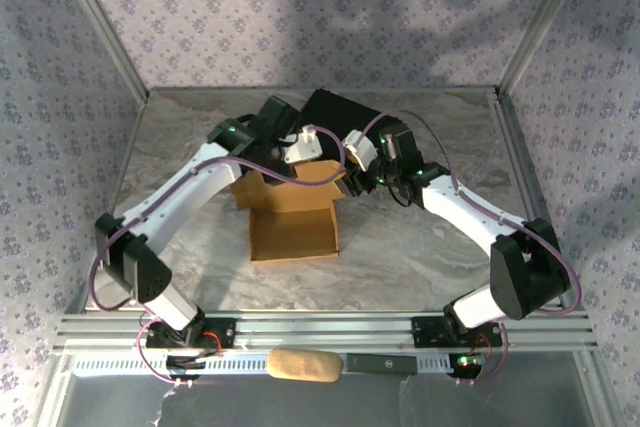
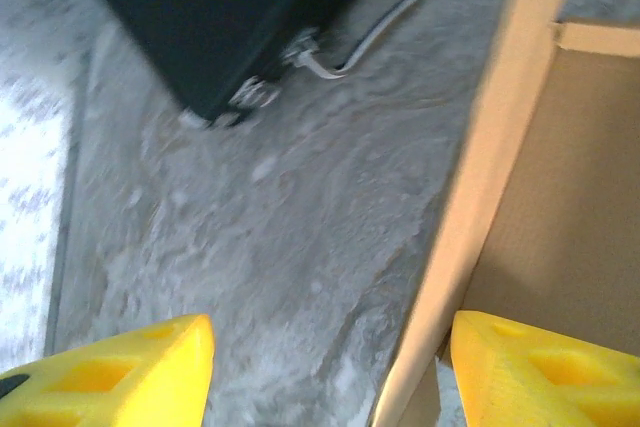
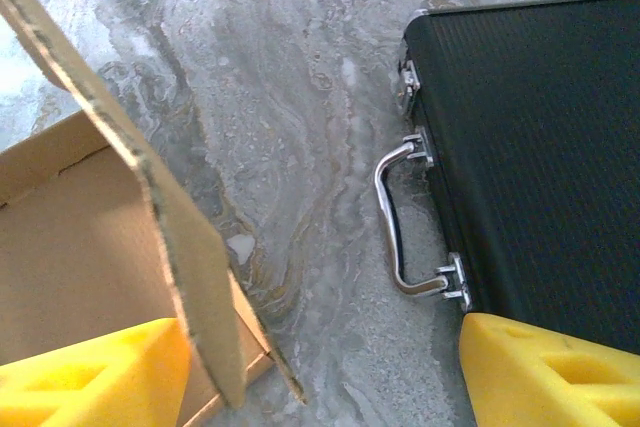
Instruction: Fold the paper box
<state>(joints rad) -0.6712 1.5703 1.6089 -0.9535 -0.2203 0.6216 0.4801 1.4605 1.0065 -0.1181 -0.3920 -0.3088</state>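
**At the table's middle — a loose box between two open pincers**

At the middle of the table [image 1: 430, 247], just short of the black case [image 1: 345, 112], the paper box [image 1: 292, 215] is seen half formed, as an open tray with some walls raised. The left gripper [image 2: 330, 377] is spread wide. One upright cardboard wall stands between its fingers, close by one of them, and nothing is clamped. The right gripper [image 3: 320, 377] is likewise held wide. A tilted flap is set just beside one of its fingers, and nothing is gripped there either.

The risk is judged to lie in that looseness. With no wall pinched, the raised sides may be flattened by the cardboard's own stiffness, and a fold could be lost. If either pincer is closed off-centre, a wall may be creased where no score is cut. The light box may also be pushed across the surface — toward the case, whose metal handle [image 3: 395, 222] is near the right fingers and could be snagged.
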